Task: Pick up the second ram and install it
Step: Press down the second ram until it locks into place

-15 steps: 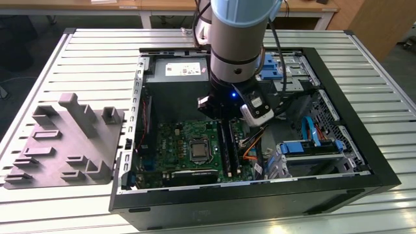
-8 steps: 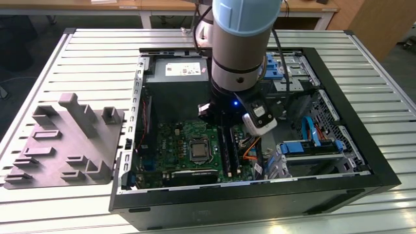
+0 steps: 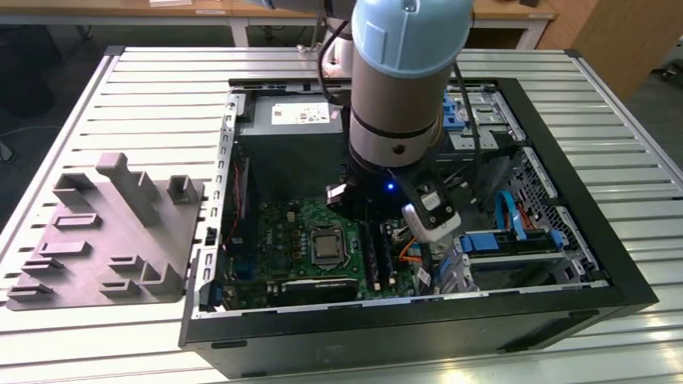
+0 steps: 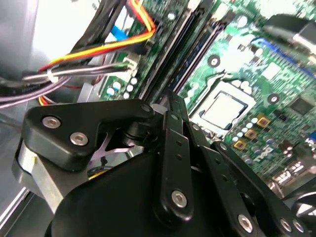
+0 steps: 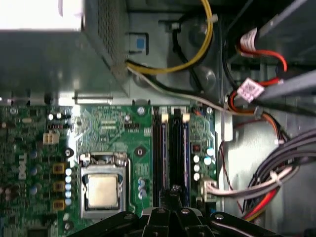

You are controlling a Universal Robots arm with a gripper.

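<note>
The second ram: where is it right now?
In the first wrist view the ram stands in the motherboard's memory slots, on the cable side away from the CPU socket, beside the pincer.

claw [image 5: 174, 195] tips: hidden among memory slots [image 5: 170, 148] | arm [image 3: 405, 80]: cut by top edge

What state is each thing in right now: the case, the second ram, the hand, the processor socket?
Computer case: lying on its side, panel off, open.
Second ram: standing on edge in the motherboard's memory slots.
Hand: low over the memory slots, at the ram's end.
Processor socket: closed, metal top bare.
Grey fixture: on the table, beside the case.
</note>
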